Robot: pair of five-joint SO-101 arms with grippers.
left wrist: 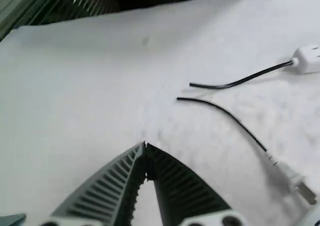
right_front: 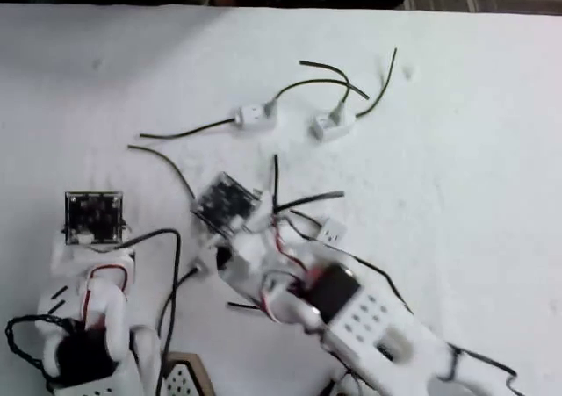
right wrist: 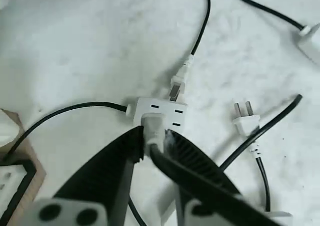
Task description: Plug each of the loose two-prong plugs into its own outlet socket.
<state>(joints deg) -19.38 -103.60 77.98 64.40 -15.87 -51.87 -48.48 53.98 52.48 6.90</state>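
**White plug clamped at the socket face**

Black-fingered, the right tool [right wrist: 154,140] is clamped on a white plug [right wrist: 151,125]. The plug stands against the upper face of a white outlet socket [right wrist: 167,107] that lies flat on the table [right wrist: 75,50]. Whether its prongs are seated cannot be told. Just past the socket, a second plug [right wrist: 178,80] lies with its prongs touching the socket's far edge, and its black cord runs away from the tool. Near the socket but apart from it, a third plug [right wrist: 246,120] lies loose with both prongs bare, and a black cord passes close by it.

On the left arm, the left tool [left wrist: 146,158] has its grey ribbed fingers together, tips meeting, with nothing between them, over bare white table. Near it lies a grey-white plug [left wrist: 292,177] on a thin black cord. Farther off rests a corded outlet [left wrist: 310,59].

From the high view, the left arm sits at the near left corner and the right arm reaches to the table's middle. Toward the far side, the corded outlet and a neighbour outlet [right_front: 332,126] lie side by side, well apart from both tools.
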